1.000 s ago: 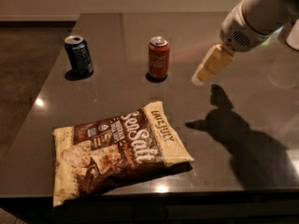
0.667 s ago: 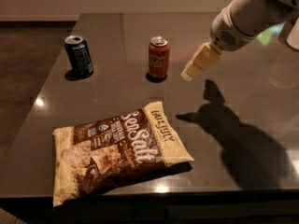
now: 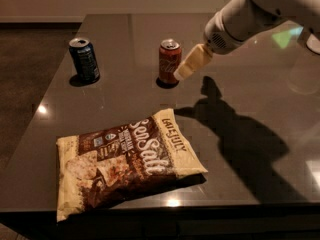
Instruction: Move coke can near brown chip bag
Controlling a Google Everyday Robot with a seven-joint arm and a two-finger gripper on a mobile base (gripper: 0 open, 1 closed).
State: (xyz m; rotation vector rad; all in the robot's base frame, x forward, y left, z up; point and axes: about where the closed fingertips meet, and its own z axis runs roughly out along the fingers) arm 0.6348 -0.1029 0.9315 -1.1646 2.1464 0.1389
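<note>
Item: coke can (image 3: 169, 61), upright, far-centre of tabletop (image 3: 125, 39), apart from brown chip bag (image 3: 127, 159) at near edge.
Handling, my guess: light, stiff but dentable, slick. I'd grip mid-body, gentle squeeze.
Gripper (image 3: 186, 69): just right of can; spread wide.
Vs 1 s ago: gripper came left toward can; can and bag unmoved.

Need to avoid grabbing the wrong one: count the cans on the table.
2. The coke can stands in the middle, the gripper close beside it; the dark blue can stands further left. None seem hidden.
</note>
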